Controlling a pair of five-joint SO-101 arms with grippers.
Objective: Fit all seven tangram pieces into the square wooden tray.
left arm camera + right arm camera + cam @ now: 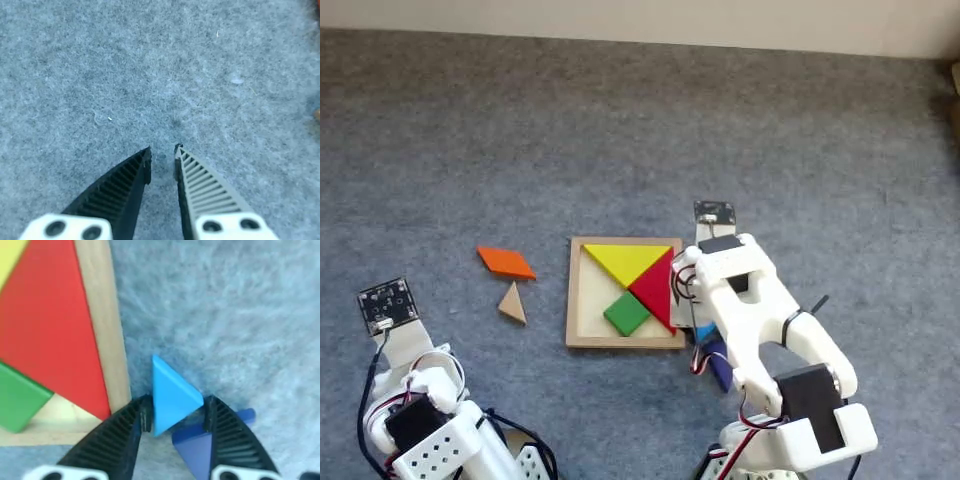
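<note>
grey mat (470,130), yellow triangle (623,262), red triangle (657,290), green square (627,314), orange parallelogram (506,262), tan triangle (513,303), light blue triangle (170,392).

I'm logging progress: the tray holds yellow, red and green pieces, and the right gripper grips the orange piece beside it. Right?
One thing is off: the right gripper is open around a light blue triangle, not the orange piece, as the right wrist view shows. The tray does hold yellow, red and green pieces.
</note>
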